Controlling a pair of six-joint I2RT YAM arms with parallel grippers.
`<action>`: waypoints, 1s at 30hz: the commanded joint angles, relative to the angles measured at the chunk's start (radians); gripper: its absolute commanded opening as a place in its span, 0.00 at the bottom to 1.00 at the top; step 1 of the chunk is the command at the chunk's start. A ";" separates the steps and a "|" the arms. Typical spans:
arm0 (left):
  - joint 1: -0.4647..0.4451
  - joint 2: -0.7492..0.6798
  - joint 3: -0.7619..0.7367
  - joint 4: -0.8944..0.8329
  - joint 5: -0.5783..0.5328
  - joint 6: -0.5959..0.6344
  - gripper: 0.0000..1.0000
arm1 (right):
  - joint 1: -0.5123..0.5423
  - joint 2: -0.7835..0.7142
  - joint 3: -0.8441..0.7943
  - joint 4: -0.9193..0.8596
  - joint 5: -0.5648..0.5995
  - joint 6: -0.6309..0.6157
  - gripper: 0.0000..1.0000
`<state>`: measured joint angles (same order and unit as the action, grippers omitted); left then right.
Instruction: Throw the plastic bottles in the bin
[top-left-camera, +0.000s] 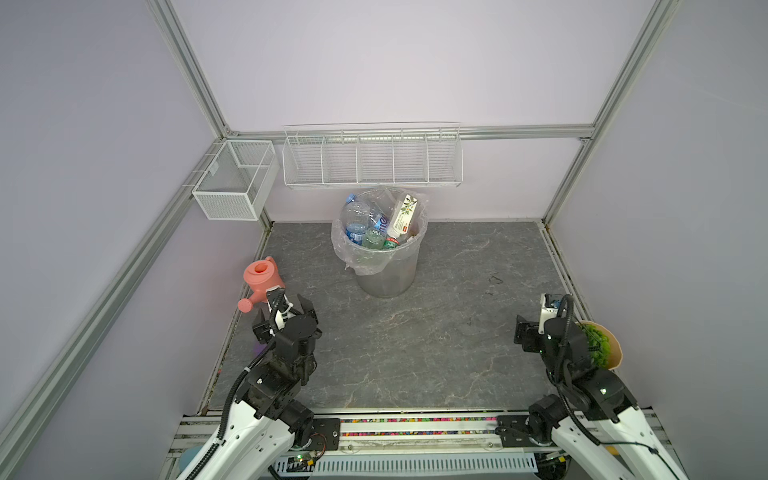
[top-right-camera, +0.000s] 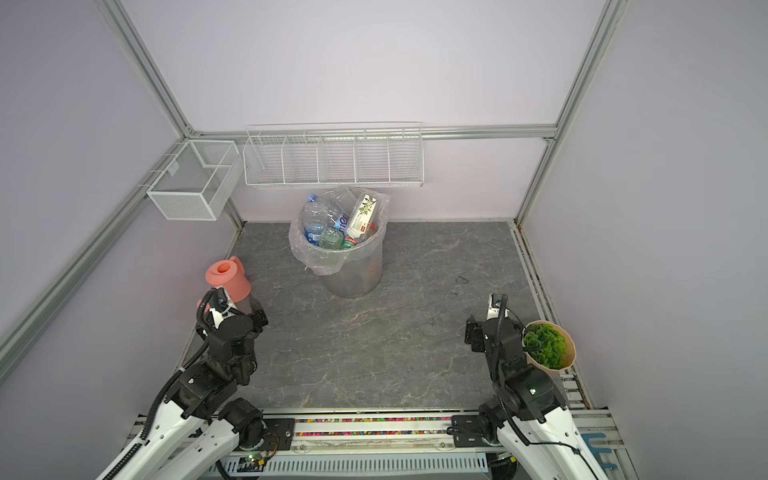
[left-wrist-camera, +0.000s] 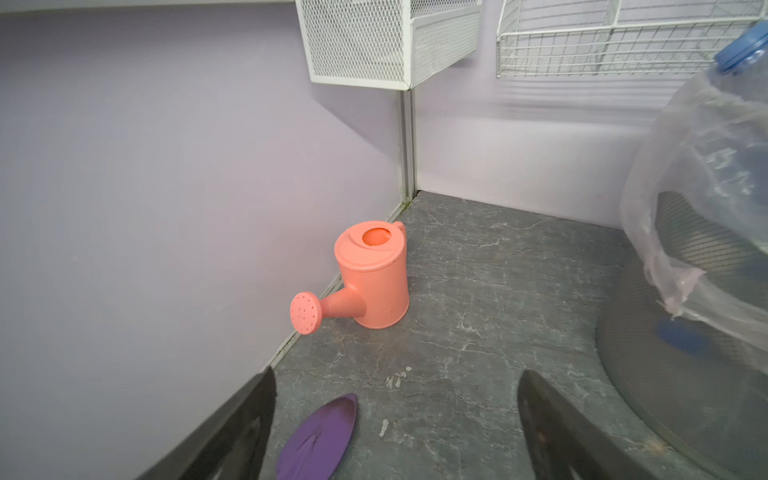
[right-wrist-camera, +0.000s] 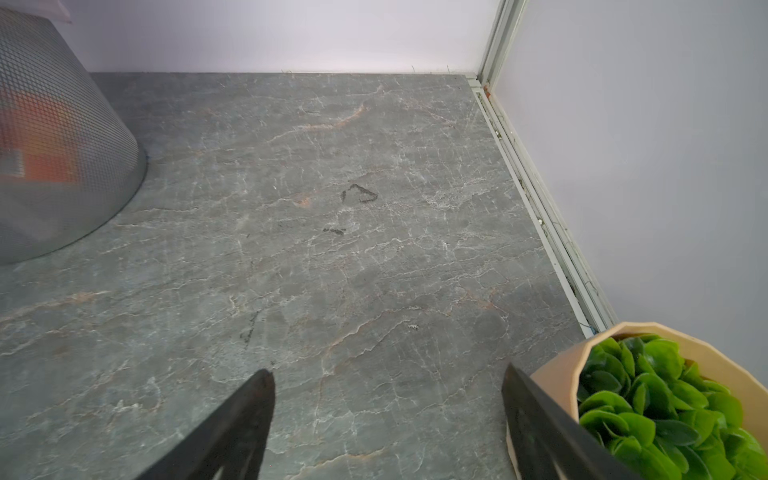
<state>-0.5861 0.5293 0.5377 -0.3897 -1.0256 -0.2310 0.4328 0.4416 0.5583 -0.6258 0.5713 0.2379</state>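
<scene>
Bottles (top-left-camera: 376, 224) lie heaped in the bin (top-left-camera: 390, 278) — clear ones with blue labels, a green one, and a white one leaning near the top, some rising above the rim. The bin, lined with a clear bag (top-left-camera: 365, 266), stands on the table (top-left-camera: 436, 332) ahead of both grippers and between them, well apart from the right one and nearer to the left one.

Left gripper (left-wrist-camera: 397, 372) is released: its two fingers stand wide apart and nothing is between them. It hangs over the table. Ahead of it, near, stands a pink can (left-wrist-camera: 374, 274), upright, with the spout turned to the wall side. The bin wall is close on its inner side. A flat purple piece (left-wrist-camera: 320, 440) lies on the table just beside its outer finger.

Right gripper (right-wrist-camera: 387, 370) is released too — fingers wide apart, only bare table between them. A pot (right-wrist-camera: 557, 386) with green leaves stands just beside its outer finger; whether they touch, one cannot tell.
</scene>
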 joint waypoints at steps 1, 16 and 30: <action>-0.001 0.008 -0.052 0.071 -0.100 -0.046 0.90 | -0.004 0.015 -0.025 0.080 0.077 0.004 0.88; 0.019 0.193 -0.242 0.343 -0.226 -0.025 0.91 | -0.008 0.285 -0.225 0.505 0.252 -0.077 0.89; 0.203 0.413 -0.263 0.663 -0.057 0.018 0.93 | -0.084 0.798 -0.158 1.010 0.284 -0.193 0.89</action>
<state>-0.4065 0.9195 0.2867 0.1398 -1.1130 -0.2260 0.3656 1.1976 0.3729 0.2012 0.8417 0.1059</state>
